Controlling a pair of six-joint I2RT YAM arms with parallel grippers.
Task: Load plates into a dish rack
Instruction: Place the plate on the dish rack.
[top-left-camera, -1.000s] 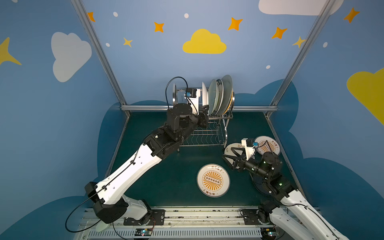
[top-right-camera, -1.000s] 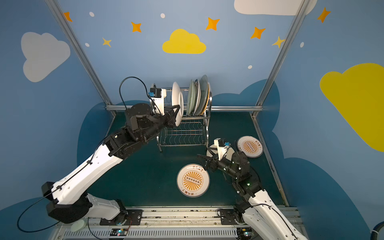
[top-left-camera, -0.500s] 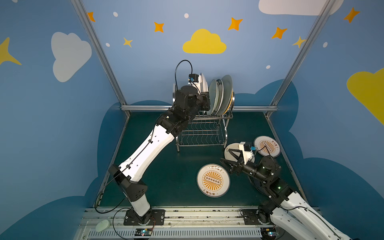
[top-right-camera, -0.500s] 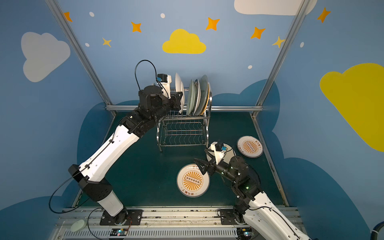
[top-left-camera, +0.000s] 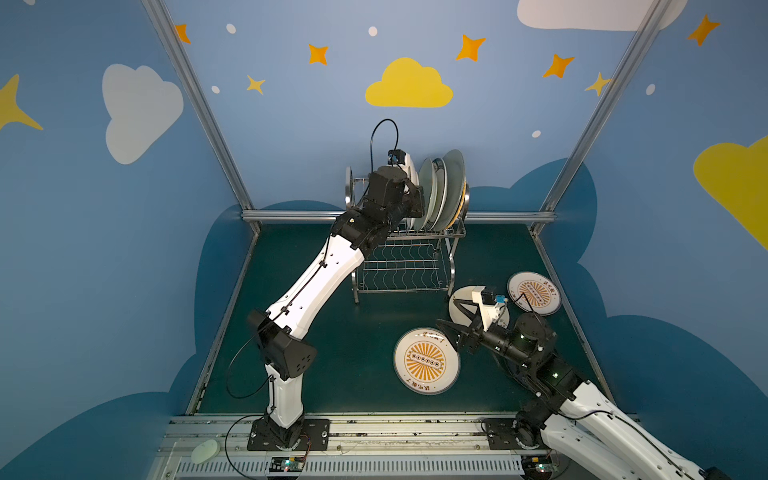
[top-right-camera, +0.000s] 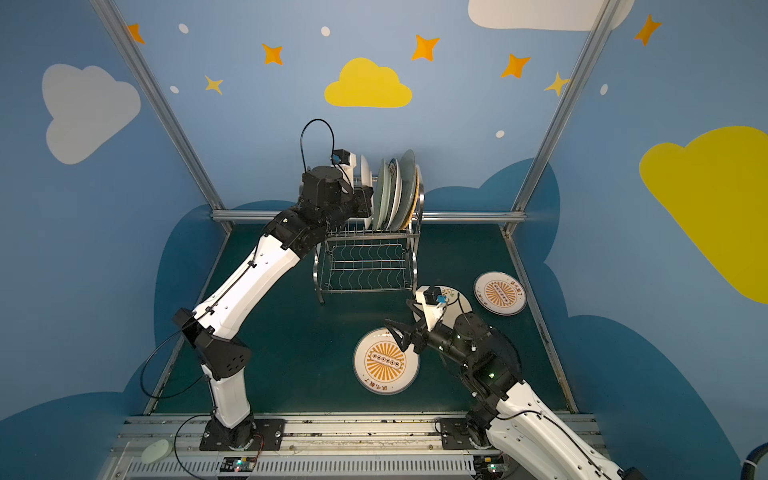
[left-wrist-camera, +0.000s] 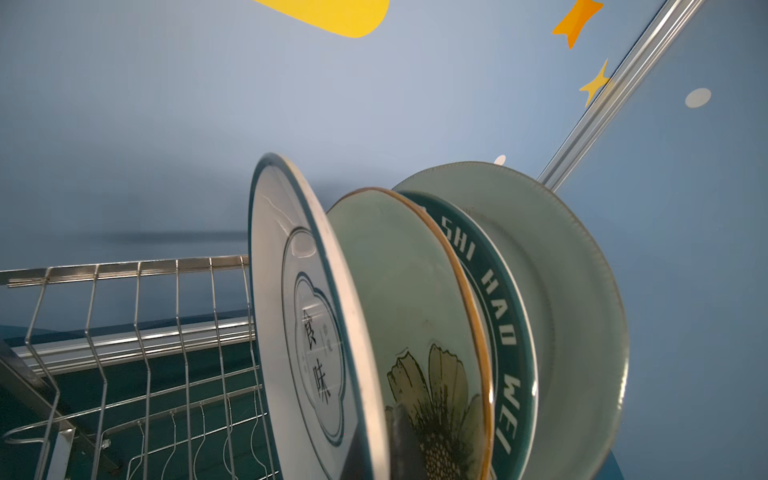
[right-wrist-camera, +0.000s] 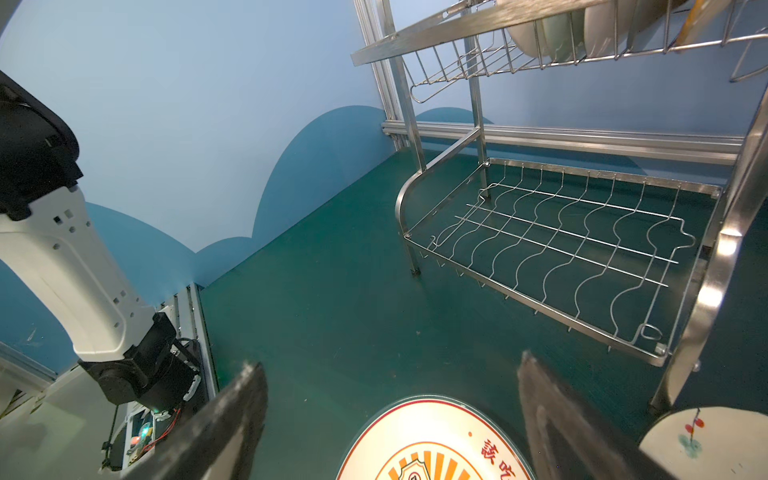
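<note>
Step in hand: slotting.
- Left end effector (top-left-camera: 417, 203) clamped on rim of white teal-rimmed plate (left-wrist-camera: 316, 332). Plate upright over upper tier of dish rack (top-left-camera: 403, 266), 9 o'clock side of racked plates (top-left-camera: 440, 191).
- Right end effector (top-left-camera: 446, 311) has jaws apart above sunburst plate (top-left-camera: 426, 360), which lies on worktop (top-left-camera: 332, 332) at 5 o'clock of rack.

Next move, likely: seat plate between slot wires, then release.

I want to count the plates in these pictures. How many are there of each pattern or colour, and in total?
Orange-sunburst plates: 2
Cream sprigged plate: 1
Teal-rimmed white plate: 1
Flower-printed plate: 1
Green-lettered plate: 1
Plain pale green plate: 1
Woven orange plate: 1
Total: 8 plates that show clearly.
</note>
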